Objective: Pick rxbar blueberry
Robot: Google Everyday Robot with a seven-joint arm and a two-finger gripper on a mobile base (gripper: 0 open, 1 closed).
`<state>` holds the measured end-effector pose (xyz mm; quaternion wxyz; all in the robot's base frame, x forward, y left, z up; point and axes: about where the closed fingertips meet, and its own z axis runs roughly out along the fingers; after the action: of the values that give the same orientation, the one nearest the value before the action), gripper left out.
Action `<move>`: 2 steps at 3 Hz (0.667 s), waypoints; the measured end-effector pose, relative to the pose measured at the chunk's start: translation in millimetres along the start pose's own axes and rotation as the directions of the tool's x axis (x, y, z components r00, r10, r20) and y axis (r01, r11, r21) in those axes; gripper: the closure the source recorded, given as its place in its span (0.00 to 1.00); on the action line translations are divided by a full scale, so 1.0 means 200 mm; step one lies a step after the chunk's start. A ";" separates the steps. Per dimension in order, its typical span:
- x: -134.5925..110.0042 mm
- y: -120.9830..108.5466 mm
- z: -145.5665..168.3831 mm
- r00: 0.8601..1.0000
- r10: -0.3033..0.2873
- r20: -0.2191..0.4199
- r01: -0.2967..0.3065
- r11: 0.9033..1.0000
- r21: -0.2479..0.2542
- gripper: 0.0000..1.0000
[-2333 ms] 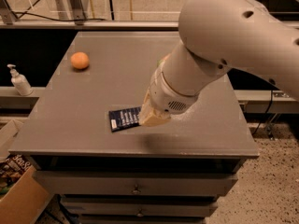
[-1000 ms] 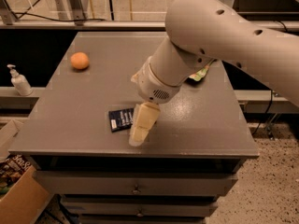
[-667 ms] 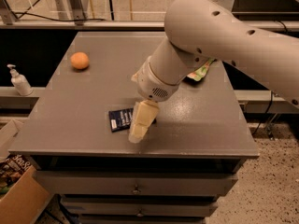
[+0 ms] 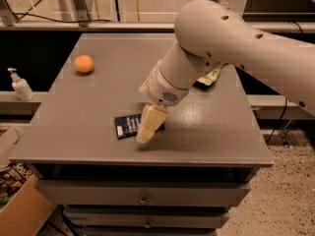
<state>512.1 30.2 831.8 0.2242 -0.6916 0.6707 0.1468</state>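
The rxbar blueberry [image 4: 126, 125] is a small flat dark navy bar with white text. It lies near the front of the grey table [image 4: 88, 107], left of centre. My gripper [image 4: 147, 128] hangs from the big white arm and points down at the bar's right end, covering that end. The fingertips sit at table height, over or touching the bar.
A round orange fruit [image 4: 83, 64] sits at the table's far left. A green snack pouch [image 4: 210, 76] peeks out behind the arm at the right. A soap dispenser [image 4: 20, 85] stands on a ledge left of the table. A cardboard box [image 4: 19, 205] is on the floor, lower left.
The gripper has swung from the bar's right side down over its right end. In the last second it has barely moved. The bar lies where it was.
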 end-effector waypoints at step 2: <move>0.08 0.00 0.00 1.000 0.023 -0.014 -0.024 1.000 -0.003 0.64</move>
<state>512.5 15.9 823.4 0.2167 -0.6850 0.6801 0.1456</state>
